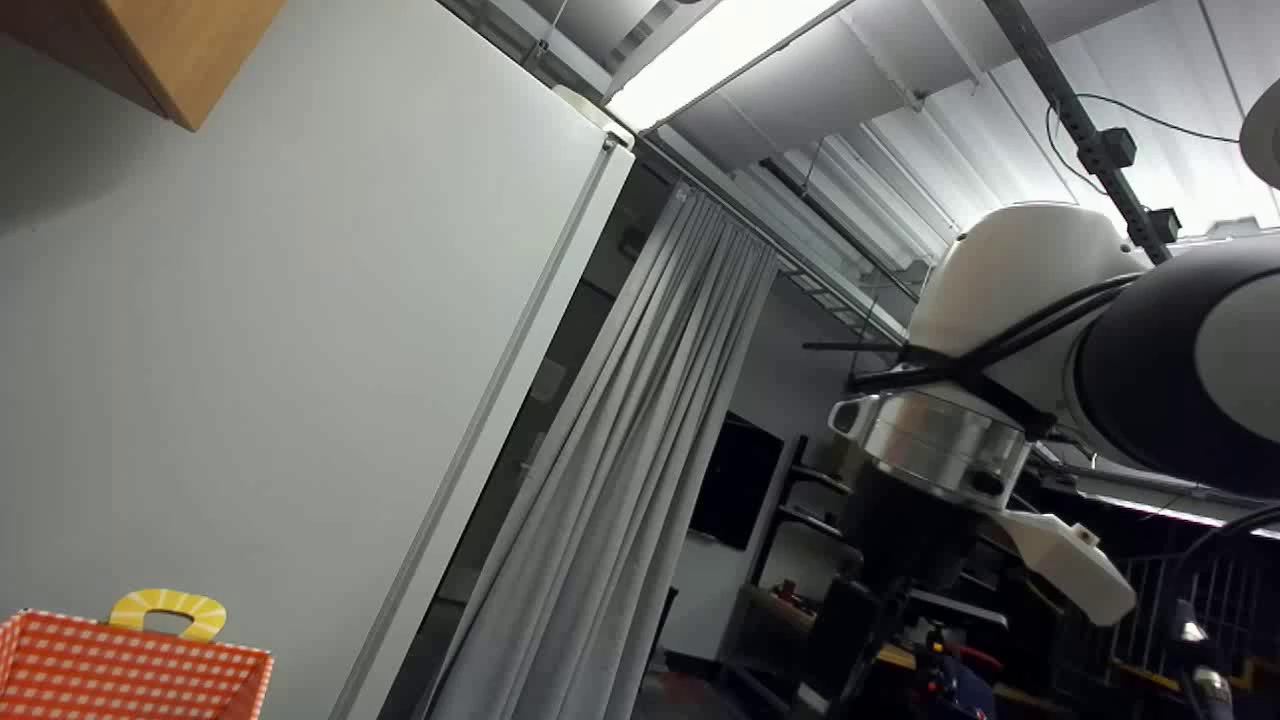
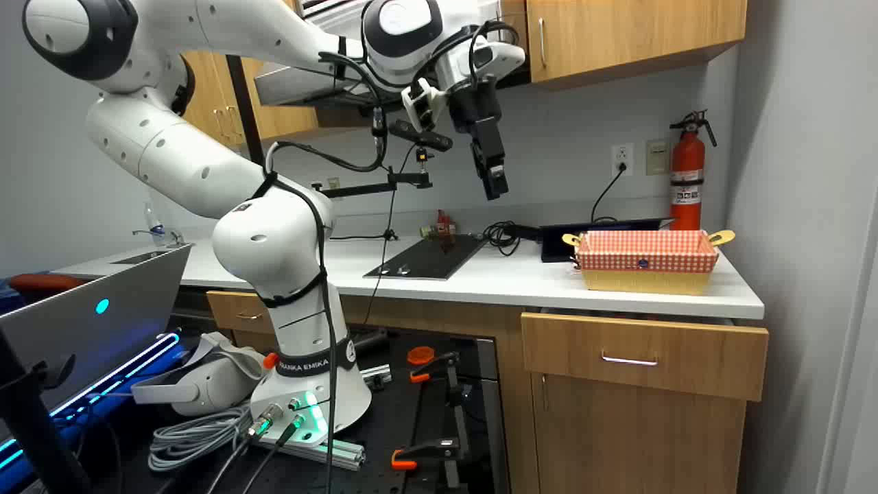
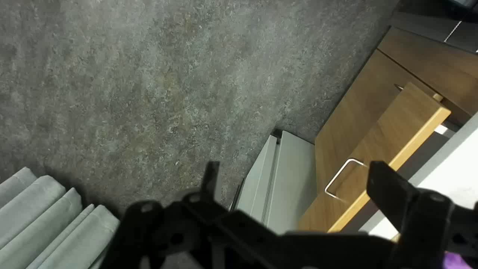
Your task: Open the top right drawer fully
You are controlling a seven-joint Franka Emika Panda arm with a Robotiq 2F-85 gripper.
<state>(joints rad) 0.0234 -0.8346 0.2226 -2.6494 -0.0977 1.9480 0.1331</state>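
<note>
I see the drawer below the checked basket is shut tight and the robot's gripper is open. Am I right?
Almost! The drawer below the checked basket isn't shut: the wrist view shows it pulled out, with a gap behind its front. The gripper is open, as you said.

In the wrist view, the countertop (image 3: 457, 168) hides much of the inside of the drawer (image 3: 388, 132); the bottom edge crops the blurred gripper (image 3: 295, 172). In an exterior view, the bottom edge crops the basket (image 1: 130, 665).
</note>
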